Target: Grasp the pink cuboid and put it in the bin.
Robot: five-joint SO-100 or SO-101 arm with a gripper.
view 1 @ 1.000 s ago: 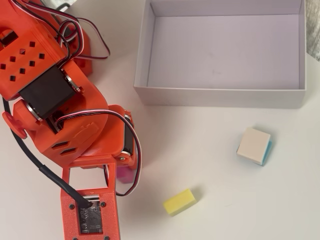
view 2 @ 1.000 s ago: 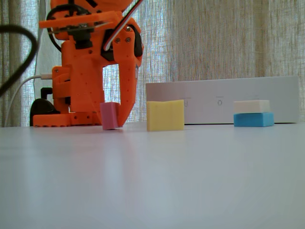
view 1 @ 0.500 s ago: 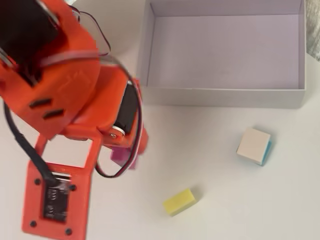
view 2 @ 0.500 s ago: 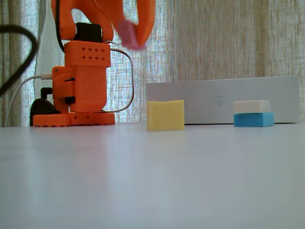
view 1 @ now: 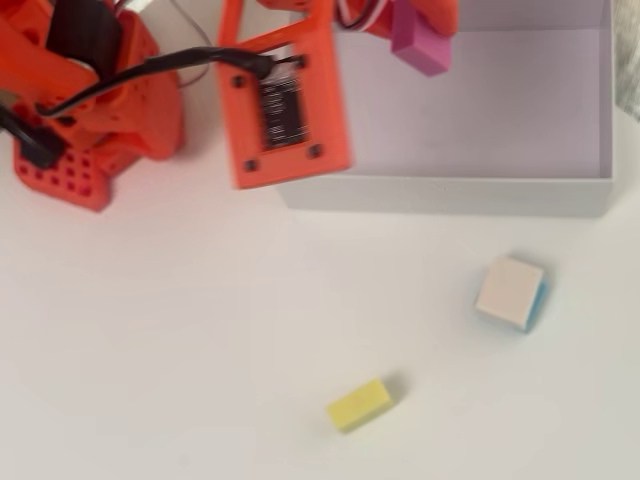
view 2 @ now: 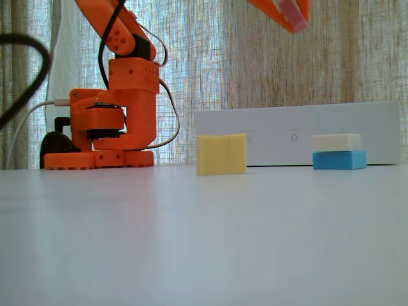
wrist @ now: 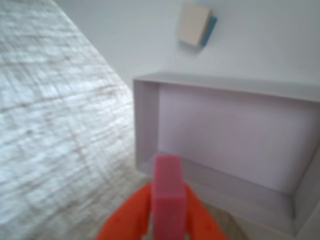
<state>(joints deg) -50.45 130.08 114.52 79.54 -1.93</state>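
The pink cuboid [view 1: 421,42] hangs high in the air over the back part of the bin [view 1: 450,190], with my orange gripper [view 1: 418,25] shut on it. In the fixed view the pink cuboid [view 2: 291,14] shows near the top edge in the gripper [view 2: 290,13], well above the bin [view 2: 299,134]. The wrist view shows the pink cuboid [wrist: 169,200] clamped between my two orange fingers [wrist: 125,220], with the white bin [wrist: 145,120] and its pale floor below and ahead.
A yellow block [view 1: 359,404] lies on the white table in front of the bin. A cream block stacked on a blue block [view 1: 511,292] sits to its right, closer to the bin's front wall. The arm's orange base [view 1: 85,110] stands at the left.
The arm lifted the pink cuboid off the table beside the base and swung it up and to the right, over the bin.
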